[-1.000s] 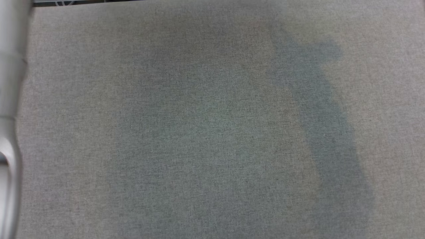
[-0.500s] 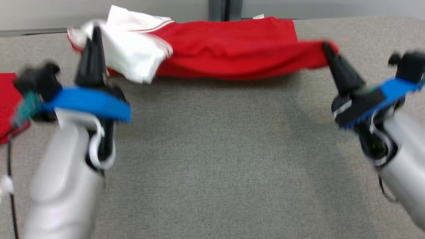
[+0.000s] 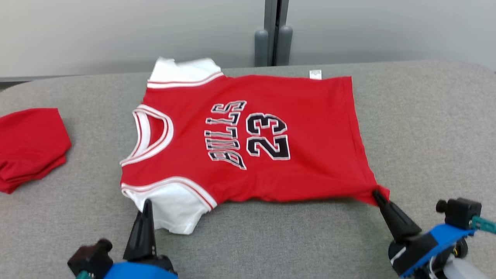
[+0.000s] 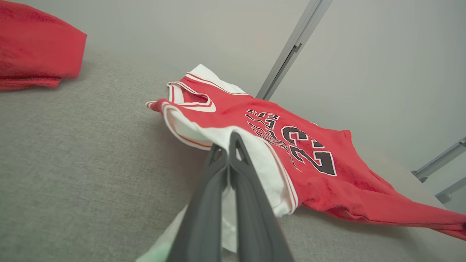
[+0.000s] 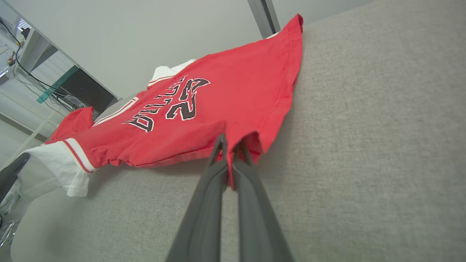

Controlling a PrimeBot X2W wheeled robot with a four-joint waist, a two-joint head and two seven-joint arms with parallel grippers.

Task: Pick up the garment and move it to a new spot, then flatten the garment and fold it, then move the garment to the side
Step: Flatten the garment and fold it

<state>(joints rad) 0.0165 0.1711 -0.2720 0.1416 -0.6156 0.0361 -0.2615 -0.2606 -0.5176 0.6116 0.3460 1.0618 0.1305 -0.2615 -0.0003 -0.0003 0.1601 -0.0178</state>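
Your red, white-sleeved jersey (image 3: pixel 248 155) now lies spread, no longer bunched; left gripper (image 3: pixel 147 202) clamps its sleeve, right gripper (image 3: pixel 375 193) its hem corner. Folded red cloth (image 3: pixel 31 143) lies left of it.

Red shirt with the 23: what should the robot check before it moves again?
1. Grip of left gripper on white sleeve: ok, shut on it.
2. Grip of right gripper on hem corner: ok, shut on it.
3. jersey flat on table: not ok, near edge lifted and wrinkled.
4. Number side up: ok.
5. folded red garment apart from jersey: ok.
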